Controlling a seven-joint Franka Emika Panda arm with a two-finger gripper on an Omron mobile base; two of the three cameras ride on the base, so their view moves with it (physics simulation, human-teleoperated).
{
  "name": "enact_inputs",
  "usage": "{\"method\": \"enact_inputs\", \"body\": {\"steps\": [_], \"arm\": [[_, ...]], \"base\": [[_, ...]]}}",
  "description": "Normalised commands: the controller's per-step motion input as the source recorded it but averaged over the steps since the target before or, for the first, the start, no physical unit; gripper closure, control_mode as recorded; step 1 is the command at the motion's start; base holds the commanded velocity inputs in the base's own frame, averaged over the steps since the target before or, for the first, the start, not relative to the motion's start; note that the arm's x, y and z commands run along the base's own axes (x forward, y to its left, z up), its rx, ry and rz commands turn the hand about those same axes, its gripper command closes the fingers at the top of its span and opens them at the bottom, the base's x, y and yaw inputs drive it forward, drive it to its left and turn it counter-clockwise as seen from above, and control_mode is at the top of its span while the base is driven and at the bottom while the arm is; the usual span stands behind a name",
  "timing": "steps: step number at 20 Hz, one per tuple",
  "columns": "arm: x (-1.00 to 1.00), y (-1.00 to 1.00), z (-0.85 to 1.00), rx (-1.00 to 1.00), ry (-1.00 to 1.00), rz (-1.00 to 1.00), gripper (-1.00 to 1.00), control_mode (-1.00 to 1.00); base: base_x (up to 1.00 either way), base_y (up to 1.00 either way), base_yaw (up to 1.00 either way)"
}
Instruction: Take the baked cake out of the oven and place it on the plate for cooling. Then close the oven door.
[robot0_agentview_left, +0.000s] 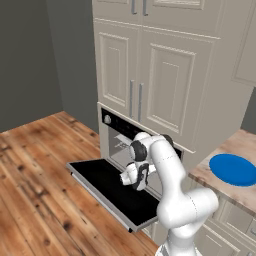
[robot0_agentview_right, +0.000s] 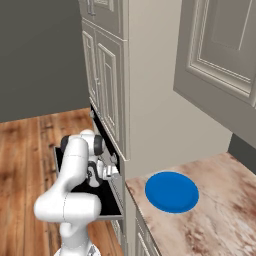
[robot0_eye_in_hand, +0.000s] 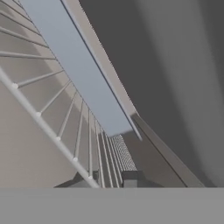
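We have the arm reaching over the dropped oven door into the oven, with the jaws low above the wire rack. Whether the jaws are parted or closed we cannot tell, nor whether they have hold of anything. Where the baked cake sits we also cannot tell. If it is at the jaws, it is hidden from us.

What worries us from here:
- The cake is out of sight, so a grip we cannot check may be a grip on nothing, or a pinch on one corner only. A lift would then leave it behind or drop it.
- The hand is close to the rack and beside the grey baking tray. Pulling back at a slant could snag a bar or nudge the tray.
- The open door lies right under the forearm, so a low retreat could strike it.
- The plate lies well apart on the surface to the right. The long swing there gives a weak hold time to slip.

Counted: one oven, one door, one rack, one tray, one plate, one arm.
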Motion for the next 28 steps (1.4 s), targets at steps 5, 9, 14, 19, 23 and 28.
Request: {"method": "enact_inputs", "body": {"steps": [5, 9, 14, 19, 23, 28], "arm": [[-0.22, 0.37, -0.12, 0.08, 0.08, 0.05, 1.00, -1.00], [-0.33, 0.43, -0.09, 0.10, 0.10, 0.07, 1.00, -1.00], [-0.40, 0.46, -0.05, 0.10, 0.09, 0.08, 1.00, -1.00], [-0.41, 0.46, 0.00, 0.11, 0.08, 0.09, 1.00, -1.00], [-0.41, 0.47, 0.00, 0.12, 0.07, 0.09, 1.00, -1.00], [-0.51, 0.54, 0.00, 0.11, 0.08, 0.10, 1.00, -1.00]], "base": [[0.00, 0.00, 0.00], [0.00, 0.00, 0.00], [0.00, 0.00, 0.00], [0.00, 0.00, 0.00], [0.00, 0.00, 0.00], [0.00, 0.00, 0.00]]}}
